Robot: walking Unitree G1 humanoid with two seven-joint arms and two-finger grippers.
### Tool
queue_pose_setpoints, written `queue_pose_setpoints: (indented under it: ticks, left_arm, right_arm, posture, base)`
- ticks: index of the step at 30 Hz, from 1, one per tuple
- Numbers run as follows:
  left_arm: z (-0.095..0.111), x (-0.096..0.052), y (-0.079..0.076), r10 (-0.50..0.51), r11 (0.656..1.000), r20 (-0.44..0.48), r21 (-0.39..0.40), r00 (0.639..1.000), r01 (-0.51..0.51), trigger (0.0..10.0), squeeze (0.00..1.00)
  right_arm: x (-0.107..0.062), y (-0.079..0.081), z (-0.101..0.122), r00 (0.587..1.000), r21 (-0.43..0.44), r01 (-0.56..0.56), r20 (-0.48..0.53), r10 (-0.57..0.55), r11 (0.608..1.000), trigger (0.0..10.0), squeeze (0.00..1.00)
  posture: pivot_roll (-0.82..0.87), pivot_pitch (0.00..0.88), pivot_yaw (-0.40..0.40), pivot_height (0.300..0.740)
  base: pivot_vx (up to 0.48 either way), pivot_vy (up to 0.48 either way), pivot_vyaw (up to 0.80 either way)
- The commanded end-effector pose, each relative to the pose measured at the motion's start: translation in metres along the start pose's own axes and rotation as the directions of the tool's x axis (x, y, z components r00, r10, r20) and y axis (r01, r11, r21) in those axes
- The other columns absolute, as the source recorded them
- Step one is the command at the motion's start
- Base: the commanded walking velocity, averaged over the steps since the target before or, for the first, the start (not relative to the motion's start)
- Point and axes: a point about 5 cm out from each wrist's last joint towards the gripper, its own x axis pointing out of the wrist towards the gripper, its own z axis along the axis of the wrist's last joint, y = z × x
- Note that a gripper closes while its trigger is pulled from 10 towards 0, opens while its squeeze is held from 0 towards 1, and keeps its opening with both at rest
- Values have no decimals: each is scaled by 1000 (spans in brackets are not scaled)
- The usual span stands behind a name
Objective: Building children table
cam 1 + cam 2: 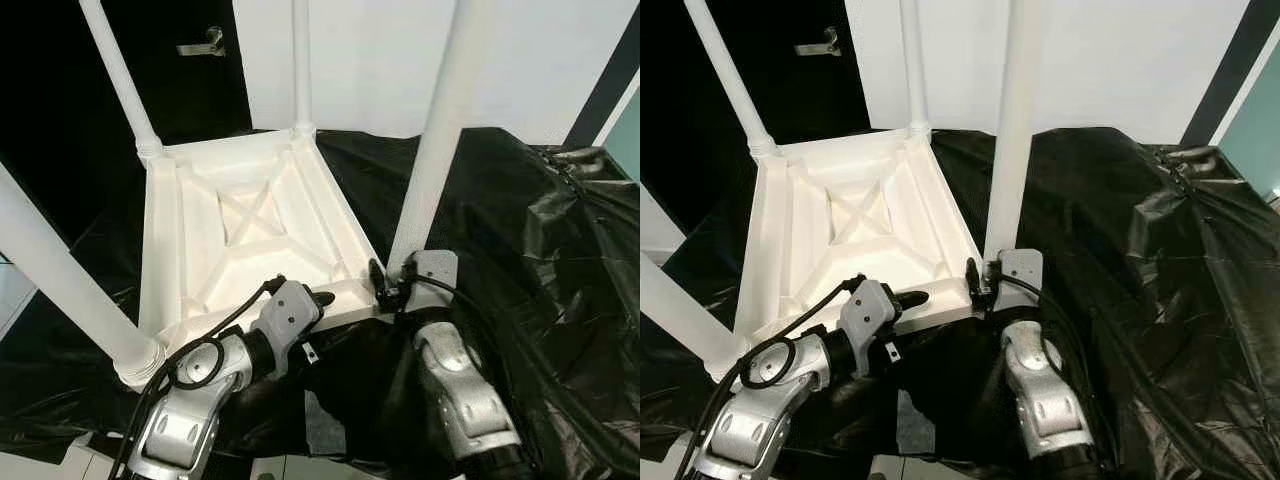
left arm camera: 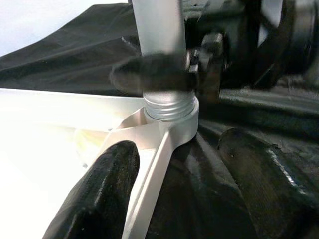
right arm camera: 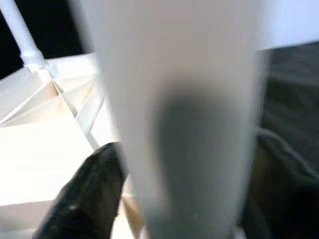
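Left eye view: white children's table (image 1: 250,230) lies upside down on a black plastic sheet (image 1: 530,230), four white legs sticking up. Right claw (image 1: 392,280) at the near-right corner, pinching the base of the near-right leg (image 1: 440,130). Left claw (image 1: 318,298) at the near edge of the frame, just left of that corner.

Right eye view: same layout; dark door with a metal handle (image 1: 818,43) far left, white wall (image 1: 1090,60) behind.

Left wrist view: left claw's fingers (image 2: 99,194) spread, straddling the frame rib; leg's threaded end (image 2: 168,104) sits in the corner socket (image 2: 174,127).

Right wrist view: blurred leg between the right claw's fingers (image 3: 89,194)
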Motion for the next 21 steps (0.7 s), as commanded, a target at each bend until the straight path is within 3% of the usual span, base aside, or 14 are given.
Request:
queue_pose_setpoints:
  ticks: [1, 6, 7, 10, 12, 14, 21]
  left_arm:
    - [2, 0, 4, 79, 997, -6, 13, 997, -79, 10000, 0]
    - [2, 0, 7, 87, 996, -6, 16, 996, -87, 10000, 0]
    - [2, 1, 8, 88, 996, -6, 19, 996, -87, 10000, 0]
    - [2, 1, 8, 88, 996, -4, 23, 996, -88, 10000, 0]
    - [2, 1, 8, 88, 996, -5, 23, 996, -88, 10000, 0]
    - [2, 1, 8, 86, 996, -4, 21, 996, -85, 10000, 0]
    - [2, 2, 10, 86, 996, -2, 25, 996, -86, 10000, 0]
  right_arm:
    - [-2, -2, 1, 1000, 10, -26, 14, 26, 1000, 10000, 1000]
    - [-7, -19, 0, 983, -34, -183, -14, 183, 983, 10000, 1000]
    - [-6, -22, 0, 975, -43, -222, -20, 221, 974, 10000, 0]
    - [-2, -29, -1, 944, -93, -329, -42, 327, 940, 10000, 0]
    - [-1, -30, -1, 939, -101, -345, -46, 342, 933, 10000, 0]
    - [7, -33, -2, 904, -114, -427, -78, 420, 897, 10000, 0]
    - [16, -32, -6, 850, -120, -526, -123, 513, 842, 10000, 0]
  posture:
    - [68, 0, 8, 740]
    - [66, 0, 6, 740]
    - [65, 0, 6, 740]
    - [64, 0, 7, 740]
    - [64, 0, 7, 740]
    - [62, 0, 10, 740]
    - [65, 0, 5, 740]
  base:
    - [0, 0, 0]
    - [0, 0, 0]
    - [0, 0, 0]
    - [0, 0, 0]
    - [0, 0, 0]
    - [0, 0, 0]
    - [0, 0, 0]
